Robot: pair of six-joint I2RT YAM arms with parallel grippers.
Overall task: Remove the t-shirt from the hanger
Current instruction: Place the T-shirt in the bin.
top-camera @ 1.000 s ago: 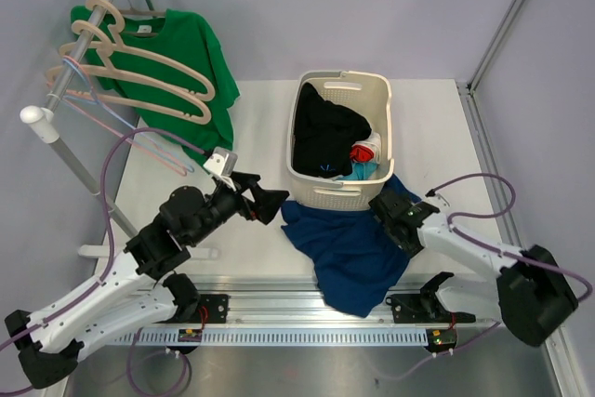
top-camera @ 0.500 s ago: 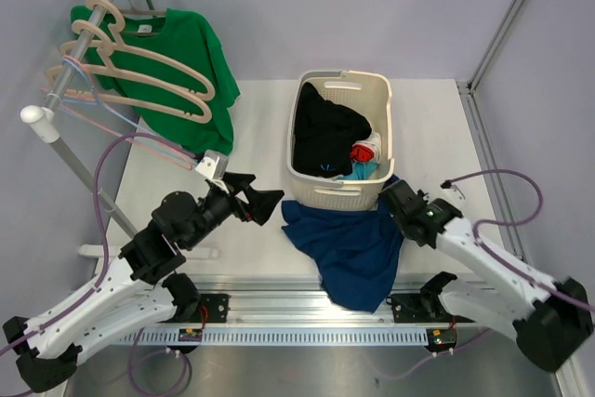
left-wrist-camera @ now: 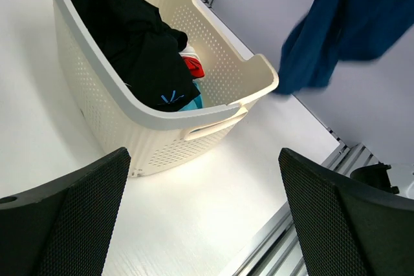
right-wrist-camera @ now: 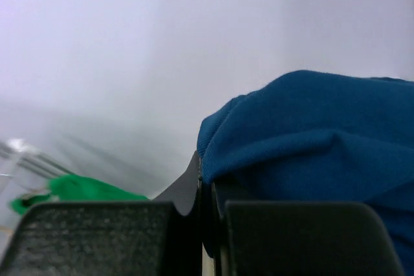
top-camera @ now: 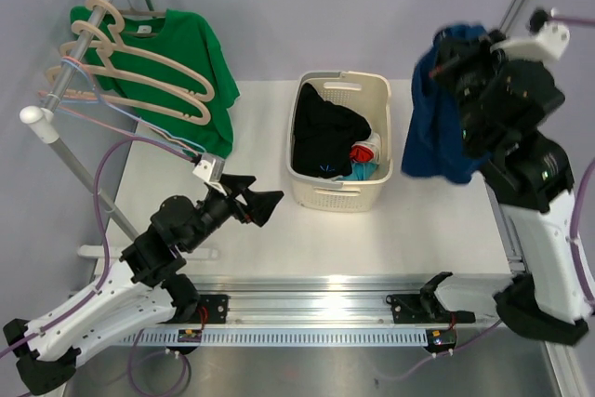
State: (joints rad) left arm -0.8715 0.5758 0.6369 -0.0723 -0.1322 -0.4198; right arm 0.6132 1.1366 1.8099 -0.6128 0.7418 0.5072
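- Green t-shirt (top-camera: 191, 53) hangs on a wooden hanger (top-camera: 139, 16) at the far end of the rack rail (top-camera: 88, 30), at the table's far left corner, and drapes down toward the table (top-camera: 437, 239).
- Two bare wooden hangers (top-camera: 153, 67) sit on the same rail in front of it, with thin wire hangers nearer the rail's white end cap.
- The right gripper (right-wrist-camera: 206, 185) is raised high above the table's right side. Its jaws are pinched together on a fold of the blue t-shirt (top-camera: 437, 127), which dangles free in the air to the right of the basket (top-camera: 342, 81).
- The left gripper (top-camera: 262, 197) hovers well above the table just left of the basket, pointing at it. Its fingers (left-wrist-camera: 65, 218) are spread wide apart with nothing between them.
- The cream perforated basket stands mid-table, holding black clothing (top-camera: 325, 132) with a red item (top-camera: 361, 152) and a bit of teal fabric beside it.
- In the left wrist view the blue t-shirt appears blurred beyond the basket's far rim.
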